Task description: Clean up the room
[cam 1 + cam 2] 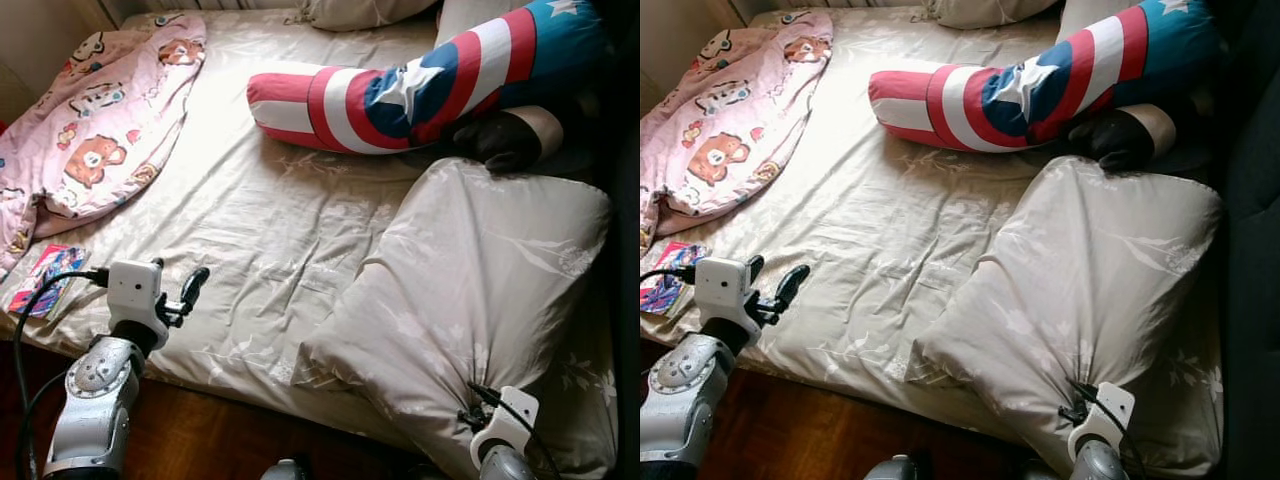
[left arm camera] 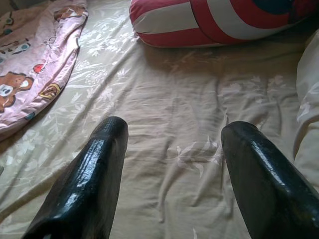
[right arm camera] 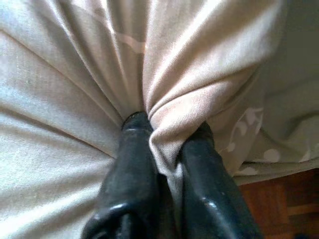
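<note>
Pinching a gathered fold of the soft beige pillow (image 1: 480,290) at 5 o'clock, the right hand (image 3: 167,144) is half-buried in cloth, while the left hand (image 2: 172,164) hovers spread above the wrinkled bed sheet (image 1: 260,230).

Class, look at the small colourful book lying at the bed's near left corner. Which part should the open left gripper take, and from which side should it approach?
Probably the book's near edge, which seems to reach the mattress edge. It lies flat, so coming in from the floor side might let one finger slide underneath. The left gripper, jaws open, hovers just right of it.
</note>
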You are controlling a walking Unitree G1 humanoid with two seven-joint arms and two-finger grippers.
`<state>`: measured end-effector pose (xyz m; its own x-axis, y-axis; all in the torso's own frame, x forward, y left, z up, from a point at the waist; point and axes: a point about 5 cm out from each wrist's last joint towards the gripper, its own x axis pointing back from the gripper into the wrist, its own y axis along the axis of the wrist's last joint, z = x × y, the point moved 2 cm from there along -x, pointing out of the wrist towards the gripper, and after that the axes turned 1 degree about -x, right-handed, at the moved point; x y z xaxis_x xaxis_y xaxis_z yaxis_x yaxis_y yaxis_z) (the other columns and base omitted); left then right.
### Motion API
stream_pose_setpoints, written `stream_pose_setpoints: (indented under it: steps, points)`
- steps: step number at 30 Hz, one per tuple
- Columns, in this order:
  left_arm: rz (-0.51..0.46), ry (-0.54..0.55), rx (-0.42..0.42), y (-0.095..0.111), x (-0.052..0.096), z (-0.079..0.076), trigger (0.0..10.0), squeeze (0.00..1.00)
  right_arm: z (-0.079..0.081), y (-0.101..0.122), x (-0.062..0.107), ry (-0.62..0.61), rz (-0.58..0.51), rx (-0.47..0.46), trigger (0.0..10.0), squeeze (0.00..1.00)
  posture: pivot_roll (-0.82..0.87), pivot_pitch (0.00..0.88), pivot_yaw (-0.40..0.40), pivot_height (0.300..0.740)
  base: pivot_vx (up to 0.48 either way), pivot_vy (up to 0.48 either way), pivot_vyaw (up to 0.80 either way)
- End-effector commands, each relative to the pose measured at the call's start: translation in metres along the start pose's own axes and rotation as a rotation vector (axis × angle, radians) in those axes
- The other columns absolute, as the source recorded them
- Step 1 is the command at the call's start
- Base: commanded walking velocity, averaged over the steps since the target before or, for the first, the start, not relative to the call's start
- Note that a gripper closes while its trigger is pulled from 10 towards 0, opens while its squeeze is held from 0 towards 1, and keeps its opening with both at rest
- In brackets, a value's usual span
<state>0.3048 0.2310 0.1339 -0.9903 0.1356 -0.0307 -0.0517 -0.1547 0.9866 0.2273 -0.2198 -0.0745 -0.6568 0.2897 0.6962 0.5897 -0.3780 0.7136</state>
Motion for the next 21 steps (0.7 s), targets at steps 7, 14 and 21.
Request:
stream_pose_setpoints:
  steps: [7,14,21]
  points:
    - [0.008,0.03,-0.005,-0.006,-0.001,0.003,10.0,0.0,-0.018,-0.005,0.001,-0.086,0.01,0.196,0.0,0.0,0.2,0.253,0.164,0.736,0.0,0.0,0.0]
    - [0.005,0.029,0.01,-0.008,-0.004,-0.002,10.0,0.0,-0.015,0.015,0.0,-0.102,-0.11,0.272,0.0,0.0,0.18,0.239,0.158,0.736,0.0,0.0,0.0]
    - [-0.001,0.035,0.02,-0.009,-0.007,-0.004,10.0,0.0,-0.015,0.04,0.003,-0.163,-0.277,0.333,0.0,0.0,0.16,0.234,0.147,0.736,0.0,0.0,0.0]
